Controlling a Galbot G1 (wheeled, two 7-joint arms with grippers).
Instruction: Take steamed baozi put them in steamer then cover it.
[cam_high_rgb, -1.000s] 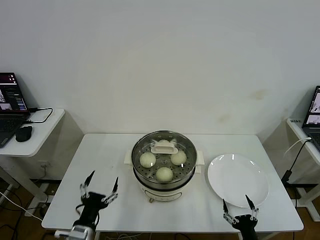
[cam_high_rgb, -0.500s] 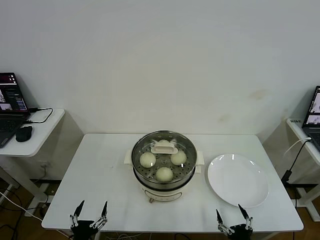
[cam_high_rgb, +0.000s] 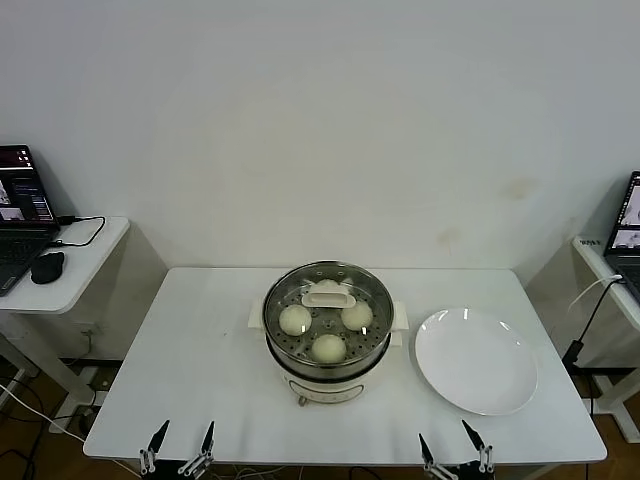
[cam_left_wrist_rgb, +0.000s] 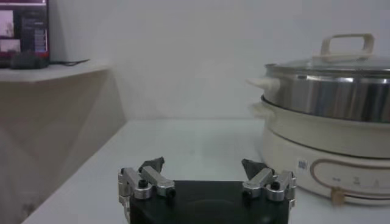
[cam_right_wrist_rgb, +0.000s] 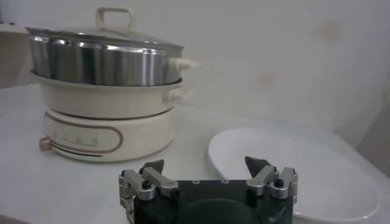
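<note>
White tabletop (cam_high_rgb: 200, 340) carries the round stainless-steel steamer (cam_high_rgb: 328, 335) at centre. The clear glass cover (cam_high_rgb: 328, 318) with its cream bar handle sits on the steamer. Four cream-white baozi (cam_high_rgb: 329, 347) show beneath it, the fourth partly behind the handle. One empty white plate (cam_high_rgb: 476, 360) lies just right. Left gripper (cam_high_rgb: 180, 452) and right gripper (cam_high_rgb: 453, 452) hang at the near edge, jaws spread, holding nothing. Steamer lies ahead, between both.

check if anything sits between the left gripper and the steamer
Nothing visible does. The left gripper, open at the table's near edge, has only bare table between it and the steamer, which is already covered by its cover.
</note>
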